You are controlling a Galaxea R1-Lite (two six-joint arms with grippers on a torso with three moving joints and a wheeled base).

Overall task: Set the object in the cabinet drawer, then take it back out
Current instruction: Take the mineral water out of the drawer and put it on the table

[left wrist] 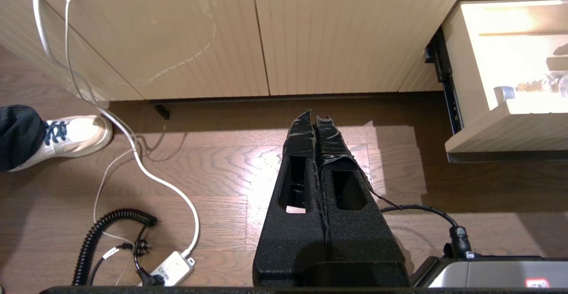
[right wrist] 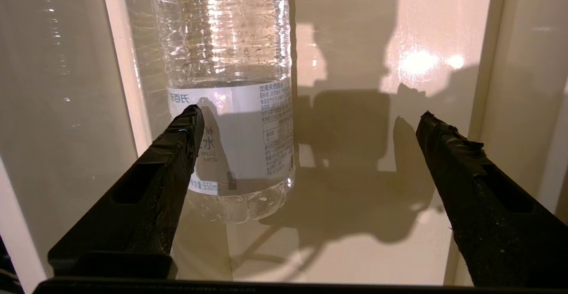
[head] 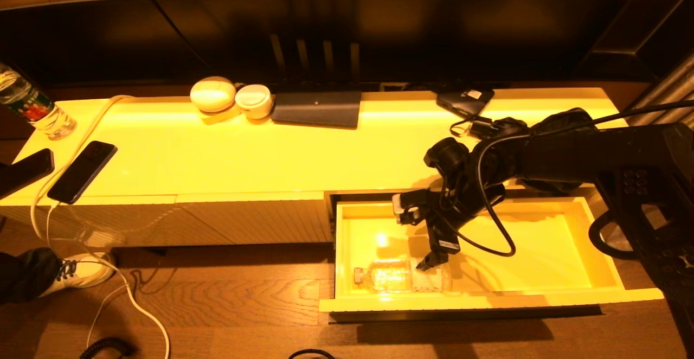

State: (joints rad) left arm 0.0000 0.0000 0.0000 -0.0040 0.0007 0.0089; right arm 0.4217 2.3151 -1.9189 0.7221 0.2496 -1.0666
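I am holding the right tool (right wrist: 306,121) over the open cabinet drawer (head: 596,239), with its two fingers spread about as wide as they go and gripping nothing. The water bottle (head: 401,277) is lying on its side on the glossy drawer floor, against the front wall, with its cap pointing away from the tool. In the right wrist view, one fingertip (right wrist: 188,121) is sitting in front of the bottle's white label, while the other fingertip (right wrist: 432,127) is standing well apart from it on the far side; whether the near one is touching the bottle I cannot tell. The left tool (left wrist: 316,121) is hanging parked above the wooden floor (left wrist: 222,165), fingers pressed together, facing the ribbed front panels (left wrist: 177,41).
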